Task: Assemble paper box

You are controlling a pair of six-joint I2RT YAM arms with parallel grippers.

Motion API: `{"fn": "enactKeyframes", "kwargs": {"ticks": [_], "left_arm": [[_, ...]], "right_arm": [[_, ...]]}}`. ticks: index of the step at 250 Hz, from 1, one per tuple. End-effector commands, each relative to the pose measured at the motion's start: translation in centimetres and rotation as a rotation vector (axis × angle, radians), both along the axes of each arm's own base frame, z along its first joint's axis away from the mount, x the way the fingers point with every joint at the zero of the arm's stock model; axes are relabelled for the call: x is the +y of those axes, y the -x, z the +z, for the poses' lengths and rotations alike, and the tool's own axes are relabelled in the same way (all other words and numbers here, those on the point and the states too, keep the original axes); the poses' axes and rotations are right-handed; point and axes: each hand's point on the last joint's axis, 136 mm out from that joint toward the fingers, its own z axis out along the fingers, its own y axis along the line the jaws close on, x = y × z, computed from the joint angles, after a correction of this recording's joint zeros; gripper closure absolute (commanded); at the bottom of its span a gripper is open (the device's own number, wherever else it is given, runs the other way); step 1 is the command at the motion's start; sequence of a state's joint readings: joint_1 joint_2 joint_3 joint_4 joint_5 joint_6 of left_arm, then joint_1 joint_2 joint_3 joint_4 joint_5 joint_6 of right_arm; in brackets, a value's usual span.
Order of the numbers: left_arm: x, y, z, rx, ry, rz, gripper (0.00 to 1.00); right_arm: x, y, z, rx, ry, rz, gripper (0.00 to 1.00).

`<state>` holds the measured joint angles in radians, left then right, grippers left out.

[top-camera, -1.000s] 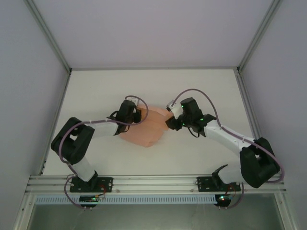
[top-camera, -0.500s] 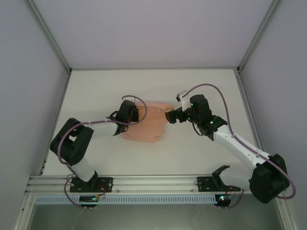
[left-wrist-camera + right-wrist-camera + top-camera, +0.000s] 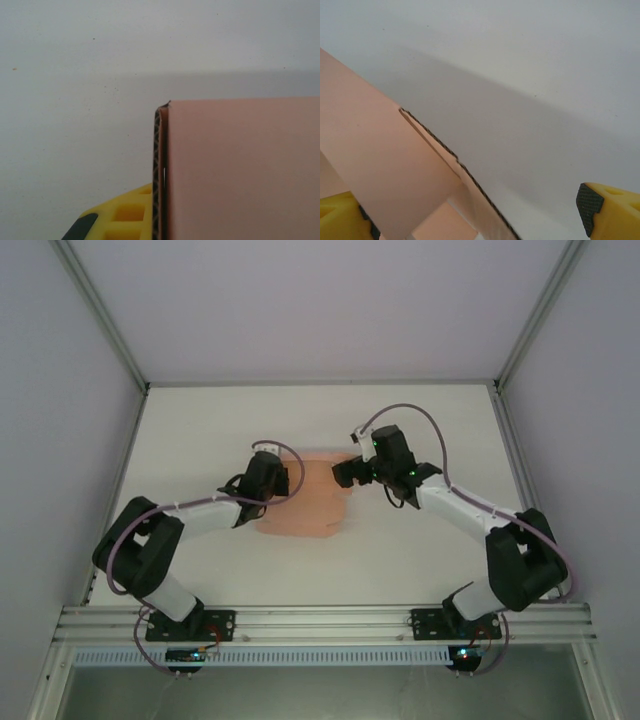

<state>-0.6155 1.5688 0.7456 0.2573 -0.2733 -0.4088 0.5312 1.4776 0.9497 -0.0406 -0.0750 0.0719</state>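
The salmon-pink paper box point(image 3: 305, 505) lies mid-table as a partly folded piece, with raised walls. My left gripper point(image 3: 288, 480) is at its left side, shut on a wall of the paper box point(image 3: 240, 170). One yellow finger point(image 3: 125, 215) presses against the corrugated edge, and the other finger is hidden behind the card. My right gripper point(image 3: 343, 473) stands open at the box's far right corner. In the right wrist view a flap of the paper box point(image 3: 375, 160) slants between the wide-apart fingers point(image 3: 607, 210), close to the left one.
The white table point(image 3: 420, 430) lies inside a frame of aluminium rails with pale walls on three sides. Both arm bases are bolted at the near edge. Cables loop above each wrist.
The right gripper opened wide and shifted a little toward the far side, to the box's far right corner. The box turned from tilted to squarer on the table. The left gripper kept its hold.
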Motion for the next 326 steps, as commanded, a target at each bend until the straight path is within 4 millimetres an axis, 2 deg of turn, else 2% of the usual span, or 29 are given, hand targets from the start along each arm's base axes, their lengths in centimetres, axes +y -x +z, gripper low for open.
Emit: {"fn": "enactKeyframes", "kwargs": {"ticks": [1,21,43,73,101,125,151,175,205,235,260,286,312,326], "left_arm": [[-1.4,0.6,1.4,-0.037,0.023,-0.060,1.00],[-1.6,0.5,1.5,-0.043,0.021,-0.058,1.00],[-0.7,0.1,1.5,-0.034,-0.003,0.004,1.00],[-0.4,-0.2,1.3,-0.030,-0.024,0.023,1.00],[-0.2,-0.3,1.2,-0.023,-0.040,0.034,1.00],[-0.4,-0.2,1.2,-0.022,-0.033,0.022,1.00],[-0.7,-0.1,1.5,-0.025,-0.020,0.007,1.00],[-0.8,0.2,1.7,-0.025,-0.011,-0.012,1.00],[-0.8,0.4,1.9,-0.030,0.002,-0.011,1.00],[-1.1,0.6,2.0,-0.025,0.016,-0.030,1.00],[-1.4,0.6,1.9,-0.019,0.025,-0.039,1.00],[-1.7,0.6,1.7,-0.011,0.042,-0.041,1.00],[-1.7,0.7,1.7,-0.004,0.048,-0.038,1.00],[-1.7,0.8,1.7,-0.003,0.058,-0.036,1.00]], "right_arm": [[1.9,-1.4,2.2,-0.070,-0.050,0.024,0.01],[2.6,-1.5,1.8,-0.057,-0.040,0.040,0.01],[2.8,-0.8,1.6,-0.041,0.011,0.061,0.01],[1.3,0.9,2.2,-0.051,0.060,0.040,0.01],[-0.3,2.4,3.8,-0.087,0.030,0.025,0.01],[-1.8,2.6,4.6,-0.105,0.013,-0.010,0.01],[-3.3,1.9,3.7,-0.067,0.043,-0.057,0.01],[-3.6,0.9,2.3,-0.029,0.064,-0.072,0.01],[-2.6,0.1,0.7,0.027,0.074,-0.045,0.01],[-0.7,-0.7,0.0,0.013,0.068,0.016,0.01],[0.8,-1.8,0.3,-0.039,0.049,0.021,0.01],[1.2,-3.8,1.2,-0.141,0.011,-0.128,0.01],[-0.8,-5.4,1.9,-0.233,0.053,-0.361,0.01],[-1.2,-5.5,2.1,-0.249,0.046,-0.437,0.01]]}}
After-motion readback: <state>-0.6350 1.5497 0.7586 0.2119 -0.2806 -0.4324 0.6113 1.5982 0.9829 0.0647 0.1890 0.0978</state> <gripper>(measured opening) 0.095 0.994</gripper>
